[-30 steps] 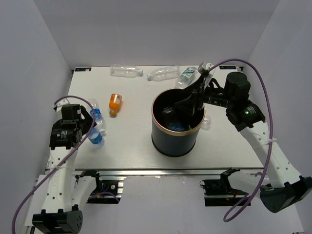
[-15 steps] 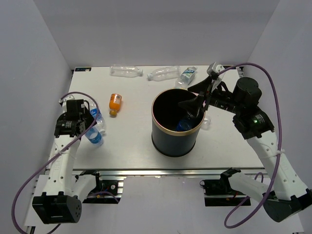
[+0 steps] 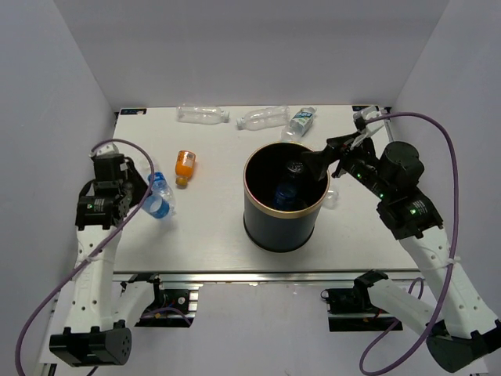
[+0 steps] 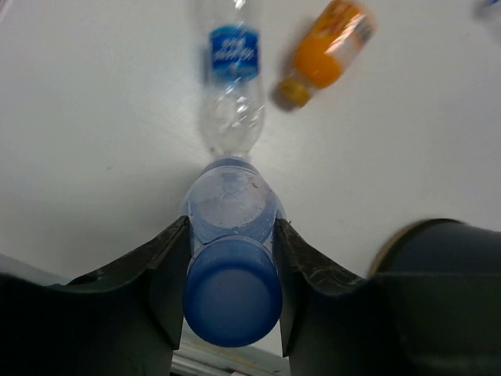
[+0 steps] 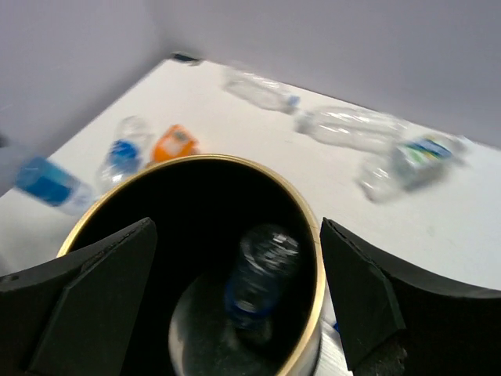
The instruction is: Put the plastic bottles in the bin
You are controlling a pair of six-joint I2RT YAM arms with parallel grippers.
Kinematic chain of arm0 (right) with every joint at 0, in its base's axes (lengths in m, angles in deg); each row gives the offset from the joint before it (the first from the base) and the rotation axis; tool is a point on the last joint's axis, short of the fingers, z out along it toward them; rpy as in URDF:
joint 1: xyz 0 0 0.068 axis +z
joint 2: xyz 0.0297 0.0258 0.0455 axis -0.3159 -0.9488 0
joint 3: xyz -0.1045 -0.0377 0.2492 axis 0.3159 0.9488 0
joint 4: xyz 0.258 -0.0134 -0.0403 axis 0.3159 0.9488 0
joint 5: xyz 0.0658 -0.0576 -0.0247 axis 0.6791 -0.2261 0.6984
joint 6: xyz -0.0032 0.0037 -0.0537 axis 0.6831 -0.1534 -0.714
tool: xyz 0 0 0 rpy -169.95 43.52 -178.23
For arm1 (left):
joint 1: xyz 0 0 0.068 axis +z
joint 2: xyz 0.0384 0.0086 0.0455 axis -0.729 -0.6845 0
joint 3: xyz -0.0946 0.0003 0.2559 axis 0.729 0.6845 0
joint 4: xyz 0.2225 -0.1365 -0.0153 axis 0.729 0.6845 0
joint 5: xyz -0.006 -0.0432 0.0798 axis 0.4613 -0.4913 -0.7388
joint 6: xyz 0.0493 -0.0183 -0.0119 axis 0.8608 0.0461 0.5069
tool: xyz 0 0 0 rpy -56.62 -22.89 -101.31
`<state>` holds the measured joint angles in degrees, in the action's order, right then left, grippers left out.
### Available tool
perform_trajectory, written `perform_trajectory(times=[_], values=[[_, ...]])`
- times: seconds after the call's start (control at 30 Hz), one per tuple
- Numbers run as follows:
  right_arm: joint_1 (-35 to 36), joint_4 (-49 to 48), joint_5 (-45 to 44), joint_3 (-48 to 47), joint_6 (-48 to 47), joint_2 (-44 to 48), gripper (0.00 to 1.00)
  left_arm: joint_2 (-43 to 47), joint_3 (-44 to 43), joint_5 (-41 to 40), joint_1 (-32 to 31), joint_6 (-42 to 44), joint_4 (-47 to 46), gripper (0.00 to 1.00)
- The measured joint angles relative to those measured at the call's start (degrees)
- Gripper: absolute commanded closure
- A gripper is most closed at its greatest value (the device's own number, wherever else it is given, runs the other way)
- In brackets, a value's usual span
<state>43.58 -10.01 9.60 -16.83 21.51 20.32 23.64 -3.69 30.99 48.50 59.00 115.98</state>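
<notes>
Since a second ago, the left gripper (image 4: 232, 235) has gone from spread to pinching the blue-capped bottle (image 4: 232, 274). Its fingers (image 4: 168, 270) press in on both sides just behind the cap. The right arm has drawn back from over the bin (image 3: 278, 231) toward its right rim.

- Blue-capped bottle: left side of the bench (image 3: 211, 235), cap toward the wrist camera. I can't tell if it is clear of the surface.
- Blue-label bottle (image 4: 232, 86): lies just beyond the held one, neck pointing toward it.
- Orange bottle (image 3: 184, 166): on its side, between that pair and the bin.
- Bin: upright at bench centre. One clear bottle (image 5: 262, 270) with blue on it lies inside.
- Right gripper (image 5: 236, 231): spread wide, empty, above the bin's right rim.
- Far edge, left to right: a first clear bottle (image 3: 202, 114), a second clear bottle (image 3: 264, 118), and a green-white label bottle (image 3: 300, 121).
</notes>
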Motion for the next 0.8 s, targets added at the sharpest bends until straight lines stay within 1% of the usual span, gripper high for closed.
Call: perform_trajectory(times=[0.1, 0.17, 0.27, 0.37, 0.47, 0.57, 0.67, 0.73, 0.8], values=[[-0.1, 0.3, -11.0, 1.9, 1.9, 0.4, 0.11, 0.6, -9.6, 3.2, 0.0, -0.4, -0.3, 1.0], [-0.9, 0.7, -16.5, 2.9, 3.3, 0.3, 0.11, 1.7, -15.0, 7.0, 0.0, -1.7, -4.7, 1.0], [-3.9, 1.3, -21.4, 3.3, 4.7, -0.3, 0.11, 3.2, -19.0, 19.1, 0.0, -5.0, -14.2, 1.0], [-11.2, 1.4, -21.4, 3.1, 5.4, -1.1, 0.11, 1.8, -20.7, 31.1, -0.1, -9.0, -24.1, 1.0], [-21.7, 2.4, -15.9, 0.6, 6.3, -4.0, 0.11, -1.8, -22.1, 38.3, -0.2, -11.7, -29.6, 1.0], [-31.2, 2.6, -7.9, -4.2, 6.6, -10.3, 0.11, -4.9, -22.3, 43.2, -0.4, -13.8, -33.5, 1.0], [-35.5, 2.1, -0.2, -7.3, 5.9, -16.9, 0.11, -6.6, -22.3, 45.1, -2.8, -15.0, -35.4, 1.0], [-36.1, 2.0, 4.0, -7.1, 4.6, -20.2, 0.11, -7.5, -22.3, 45.2, -7.0, -15.0, -35.8, 1.0], [-36.1, 2.2, 7.1, -6.6, 3.2, -22.4, 0.11, -9.0, -22.7, 43.2, -13.6, -14.1, -35.6, 1.0]])
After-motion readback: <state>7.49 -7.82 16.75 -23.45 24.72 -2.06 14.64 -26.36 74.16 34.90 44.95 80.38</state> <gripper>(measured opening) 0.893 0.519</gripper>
